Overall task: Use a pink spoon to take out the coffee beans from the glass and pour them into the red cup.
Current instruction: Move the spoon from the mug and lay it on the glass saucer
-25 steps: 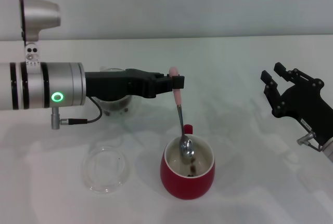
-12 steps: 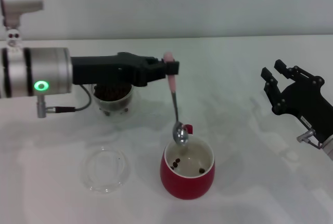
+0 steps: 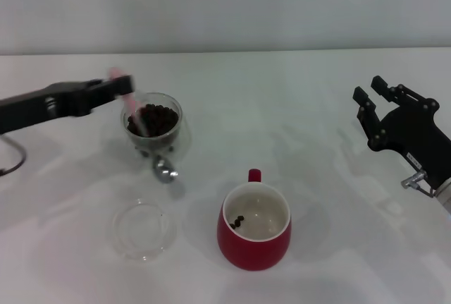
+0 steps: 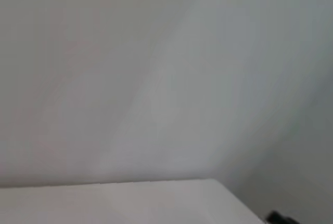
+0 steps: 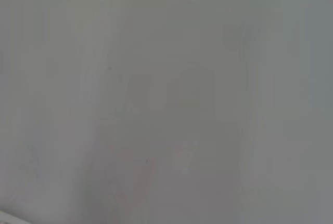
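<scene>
In the head view my left gripper (image 3: pixel 121 85) is shut on the pale pink handle of the pink spoon (image 3: pixel 131 106). The spoon hangs blurred, slanting down in front of the glass (image 3: pixel 158 135); its metal bowl is low by the glass's front foot. The glass holds a heap of coffee beans (image 3: pixel 155 117). The red cup (image 3: pixel 254 235) stands to the front right, handle facing away, with a few beans (image 3: pixel 237 222) on its cream bottom. My right gripper (image 3: pixel 375 96) is open, parked in the air at far right. Both wrist views show mostly blank wall.
A flat shallow clear round dish (image 3: pixel 143 230) lies on the white table (image 3: pixel 317 177) in front of the glass, left of the red cup. A black cable loops at the left edge of the head view.
My left arm has swung left with the spoon, from over the red cup to the glass. The spoon's beans now lie in the red cup. The right arm has not moved.
</scene>
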You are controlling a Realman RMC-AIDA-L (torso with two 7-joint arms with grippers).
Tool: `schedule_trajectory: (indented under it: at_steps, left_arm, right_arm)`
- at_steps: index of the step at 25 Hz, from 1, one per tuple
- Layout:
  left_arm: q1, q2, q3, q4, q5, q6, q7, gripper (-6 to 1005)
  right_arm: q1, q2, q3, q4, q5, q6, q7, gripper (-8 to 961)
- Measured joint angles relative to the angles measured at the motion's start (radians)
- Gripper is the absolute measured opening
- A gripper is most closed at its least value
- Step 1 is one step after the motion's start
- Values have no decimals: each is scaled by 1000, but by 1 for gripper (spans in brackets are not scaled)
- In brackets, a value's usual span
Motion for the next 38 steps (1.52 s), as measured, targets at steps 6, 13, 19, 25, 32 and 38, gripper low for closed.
schedule_trajectory:
  at_steps: [6,13,19,25,32,38]
  left_arm:
    - [91,10,-51,-5,2,8,4,123]
    - [121,30,-65,-83,4,31,23,122]
    - [104,38,-65,-139,34,61,31,122]
    - [57,30,-64,-207,76,86,32,123]
    - [41,3,-64,-245,94,100,35,124]
    - [42,-14,-63,-279,94,140,47,127]
  right_arm:
    - [10,0,0,-1,1,-1,0,313]
    - [11,0,2,0,3,-14,1,313]
    - [4,0,2,3,3,-23,2,313]
    - [1,0,2,4,3,-23,2,313]
    - [1,0,2,3,3,-18,2,313]
    - [0,0,2,1,4,-11,2,313]
